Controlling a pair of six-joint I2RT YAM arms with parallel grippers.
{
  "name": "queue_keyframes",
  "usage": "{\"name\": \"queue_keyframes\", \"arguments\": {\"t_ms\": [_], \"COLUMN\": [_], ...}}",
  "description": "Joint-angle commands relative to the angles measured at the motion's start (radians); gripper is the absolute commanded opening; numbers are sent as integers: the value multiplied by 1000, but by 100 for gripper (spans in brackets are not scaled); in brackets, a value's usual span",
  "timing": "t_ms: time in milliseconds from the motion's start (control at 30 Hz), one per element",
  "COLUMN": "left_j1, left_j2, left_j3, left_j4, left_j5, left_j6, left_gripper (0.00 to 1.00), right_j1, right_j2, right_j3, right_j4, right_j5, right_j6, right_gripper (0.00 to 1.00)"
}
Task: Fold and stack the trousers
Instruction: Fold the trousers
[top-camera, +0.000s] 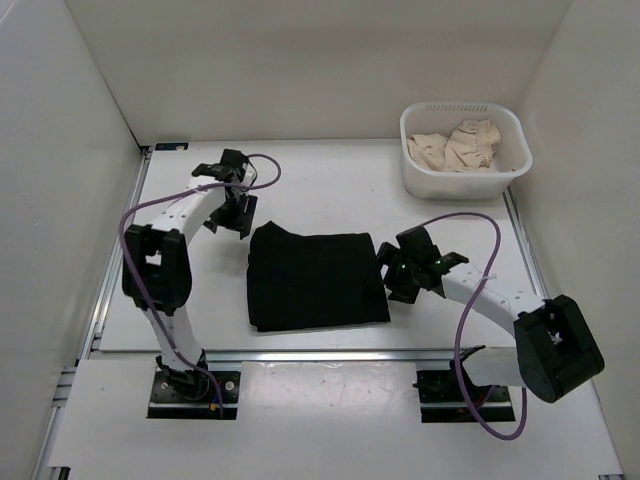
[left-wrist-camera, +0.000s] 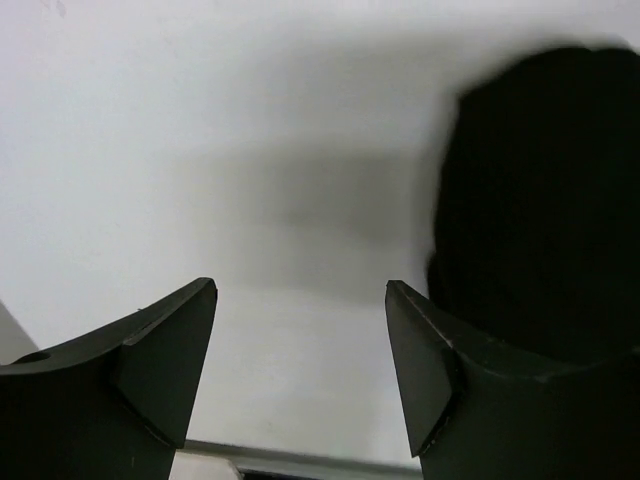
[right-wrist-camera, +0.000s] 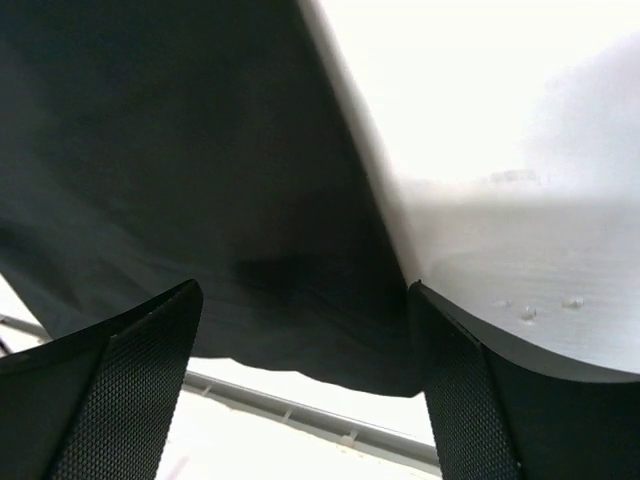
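Reading from the left, the left gripper (top-camera: 240, 222) is seen with jaws apart, just beside the far-left corner of the folded black trousers (top-camera: 315, 280), whose long axis runs left to right. The right gripper (top-camera: 392, 272), likewise parted, is poised over their right edge and is judged the nearer.

Plain black trousers (top-camera: 316, 279) lie on a white table (top-camera: 330, 185); the white basket (top-camera: 463, 170) holds beige cloth (top-camera: 458, 146).

trousers (top-camera: 316, 279) lie mid-table, basket (top-camera: 464, 176) behind right.
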Motion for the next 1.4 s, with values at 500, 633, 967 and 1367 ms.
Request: {"name": "queue_keyframes", "arguments": {"t_ms": [500, 633, 967, 1367], "left_j1": [-48, -48, -26, 155], "left_j2": [-2, 28, 20, -360], "left_j3": [-314, -240, -168, -89], "left_j4": [-25, -13, -22, -86], "left_j5": [540, 527, 484, 127], "left_j6": [-1, -1, -1, -1], "left_gripper": [43, 28, 60, 100], "right_j1": [-94, -94, -143, -204], "right_j2": [448, 493, 560, 225], "right_j3": [291, 282, 418, 638], "right_j4": [134, 168, 105, -498], "right_j5": [-18, -15, -5, 164], "right_j6": [-1, 65, 20, -269], "right_gripper": [69, 25, 34, 99]}}
